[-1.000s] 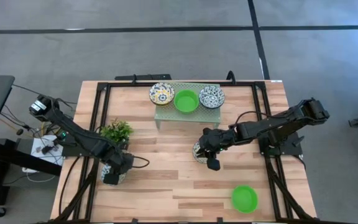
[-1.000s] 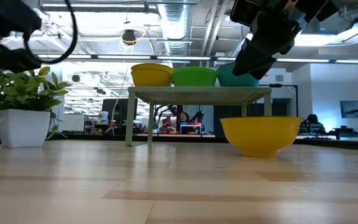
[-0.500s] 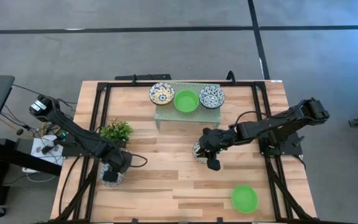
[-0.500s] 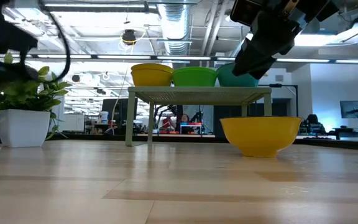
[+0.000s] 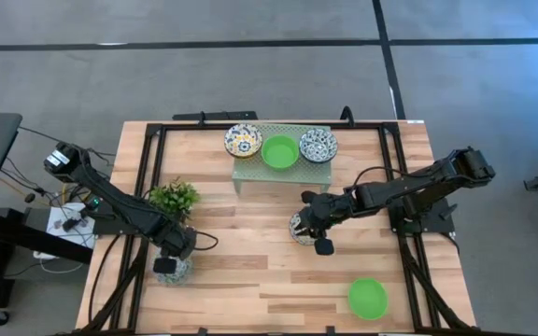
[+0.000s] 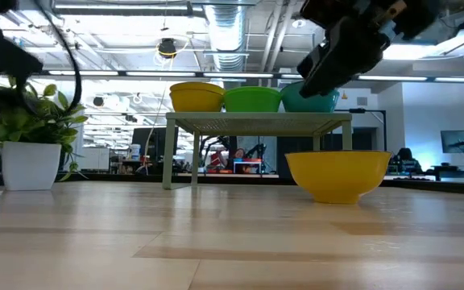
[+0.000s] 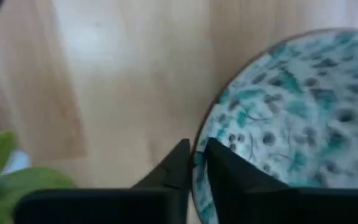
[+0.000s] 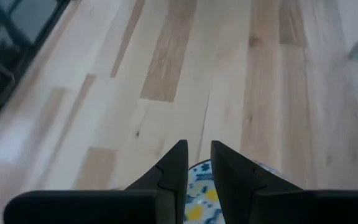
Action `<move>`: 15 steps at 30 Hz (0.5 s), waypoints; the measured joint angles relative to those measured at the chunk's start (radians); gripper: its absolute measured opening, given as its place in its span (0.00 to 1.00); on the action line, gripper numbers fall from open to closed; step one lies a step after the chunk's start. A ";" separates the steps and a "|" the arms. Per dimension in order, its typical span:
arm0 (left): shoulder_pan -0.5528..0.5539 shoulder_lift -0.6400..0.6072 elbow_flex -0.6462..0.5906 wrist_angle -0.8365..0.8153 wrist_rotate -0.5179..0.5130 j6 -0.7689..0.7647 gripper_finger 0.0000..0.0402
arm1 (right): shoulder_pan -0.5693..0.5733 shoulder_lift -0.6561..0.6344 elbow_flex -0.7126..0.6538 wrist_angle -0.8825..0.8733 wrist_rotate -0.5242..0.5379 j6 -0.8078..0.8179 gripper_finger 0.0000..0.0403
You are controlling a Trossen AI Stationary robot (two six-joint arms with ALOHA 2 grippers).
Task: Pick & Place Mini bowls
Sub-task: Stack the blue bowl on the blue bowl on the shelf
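My left gripper [image 5: 167, 266] points down at the table's near left and is shut on a white mini bowl with a blue-green floral pattern [image 7: 291, 124]. My right gripper [image 5: 321, 246] hangs mid-table above a yellow-sided mini bowl [image 6: 337, 173] that stands on its base on the wood. Its fingers [image 8: 199, 155] stand a narrow gap apart with nothing between them. That bowl's blue and yellow inside [image 8: 201, 186] shows below them. Three more mini bowls sit on the pale green rack [image 5: 250, 171]: yellow-floral [image 5: 243, 140], plain green [image 5: 279, 151], blue-floral [image 5: 318, 145]. Another green bowl [image 5: 367, 297] stands near the front right. My left gripper pinches the floral bowl's rim [image 7: 199, 163] between its two fingers, one finger inside the bowl and one outside. The fingers come from above, pointing down. Whether the bowl's base is on the table, I cannot tell.
A small leafy plant in a white pot [image 5: 175, 198] stands just beyond my left gripper, toward the far side. Black frame rails [image 5: 152, 168] run along the table's left and right sides. Bare wood lies between the two arms and along the near edge.
My left gripper has sunk a little, toward the left, onto the floral bowl. In the low view its arm has drawn off toward the picture's left. My right gripper has stayed in place above the yellow-sided bowl and rolled slightly about its own axis.
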 joint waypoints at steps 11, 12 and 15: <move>0.103 0.003 0.115 0.161 -0.061 -0.151 0.03 | 0.000 0.001 0.000 0.210 0.000 -0.418 0.16; 0.124 0.003 0.118 0.176 -0.065 -0.163 0.03 | -0.003 0.001 0.000 0.252 0.000 -0.427 0.16; 0.202 0.003 0.122 0.245 -0.098 -0.229 0.05 | -0.002 0.001 0.000 0.341 0.000 -0.444 0.16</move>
